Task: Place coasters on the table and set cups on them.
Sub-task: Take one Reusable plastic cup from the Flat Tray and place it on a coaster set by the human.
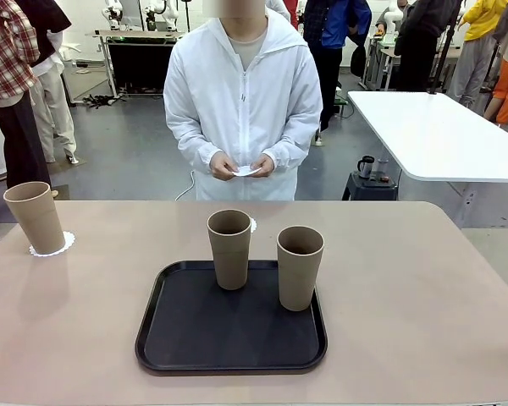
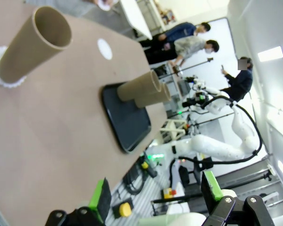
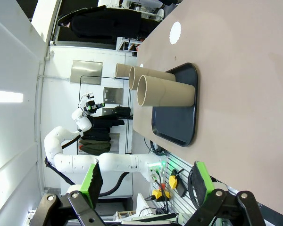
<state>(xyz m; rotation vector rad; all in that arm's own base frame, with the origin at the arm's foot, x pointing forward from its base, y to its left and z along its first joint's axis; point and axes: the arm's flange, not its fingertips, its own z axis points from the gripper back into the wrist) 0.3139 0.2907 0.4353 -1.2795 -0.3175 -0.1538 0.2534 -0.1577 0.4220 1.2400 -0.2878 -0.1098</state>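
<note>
The left gripper (image 2: 155, 197) and the right gripper (image 3: 147, 182) are both being held spread wide, with nothing between the green pads. One tall, tapered tan-brown cup (image 2: 32, 43) is being carried by a round white lacy paper coaster (image 2: 4, 81) on the beige tabletop (image 1: 423, 288), well ahead of the left gripper. A second coaster (image 3: 175, 33) is lying bare, well ahead of the right gripper, just past the black rounded-corner tray (image 3: 181, 129). Two more cups are being held upright by the tray, one nearer (image 3: 166, 94) the right gripper and one beyond it (image 3: 153, 76); nothing is being seen inside them. A third coaster (image 1: 247, 171) is being held in the person's hands (image 1: 223, 165), across the table from both grippers. The step in hand is judged to be moving a tray cup onto the bare coaster. For that, open jaws are being called for around the cup's wall, then a lift clear of the tray's lip.
</note>
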